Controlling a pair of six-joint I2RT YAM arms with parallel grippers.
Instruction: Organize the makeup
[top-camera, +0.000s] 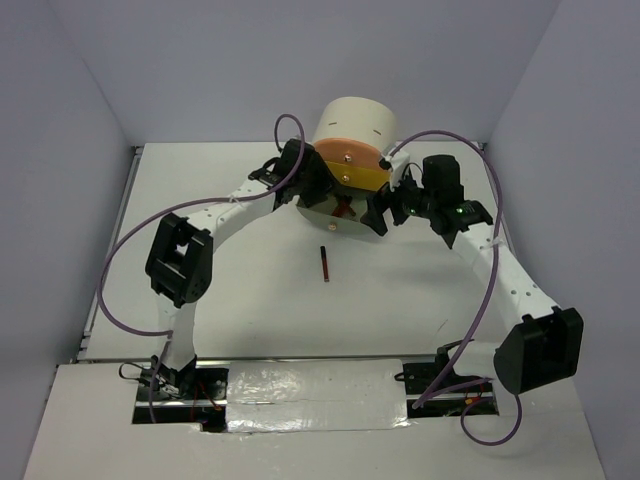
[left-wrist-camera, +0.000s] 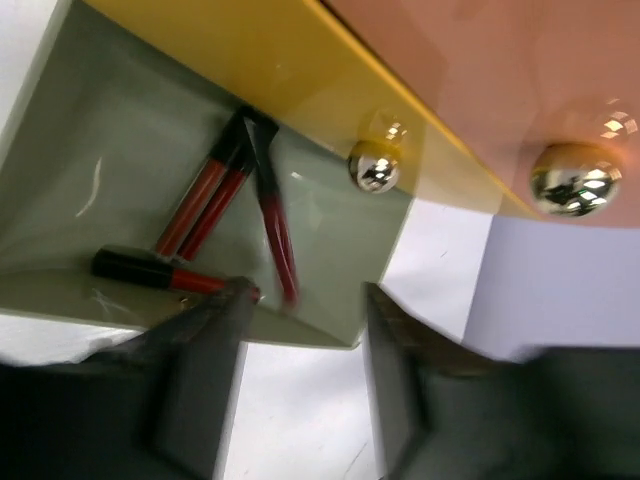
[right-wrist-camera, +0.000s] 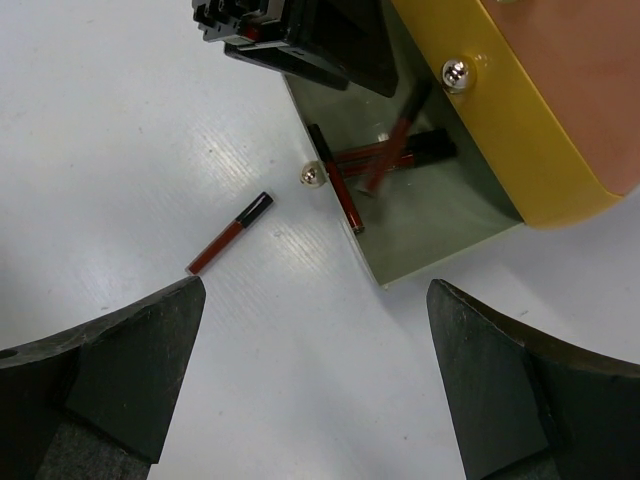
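The makeup that shows is thin dark-red and black sticks. Several sticks (left-wrist-camera: 205, 205) lie in the pale green bottom drawer (left-wrist-camera: 90, 170) of the cream cylinder (top-camera: 355, 118); one of them (left-wrist-camera: 275, 225) is blurred. My left gripper (left-wrist-camera: 308, 300) hangs over that drawer's front edge, open, with nothing between its fingers (left-wrist-camera: 200, 380). Another stick (right-wrist-camera: 230, 233) lies alone on the white table (top-camera: 325, 264), in front of the drawer. My right gripper (right-wrist-camera: 318, 300) hovers above the table beside the drawer (right-wrist-camera: 430, 220), wide open and holding nothing. No brush or packets are in view.
A yellow drawer (left-wrist-camera: 300, 70) and an orange drawer (left-wrist-camera: 480, 80), each with a shiny knob (left-wrist-camera: 373, 168), are closed above the green one. The left gripper (top-camera: 318, 190) and right gripper (top-camera: 383, 215) crowd the cylinder's front. Purple cables arc over both arms.
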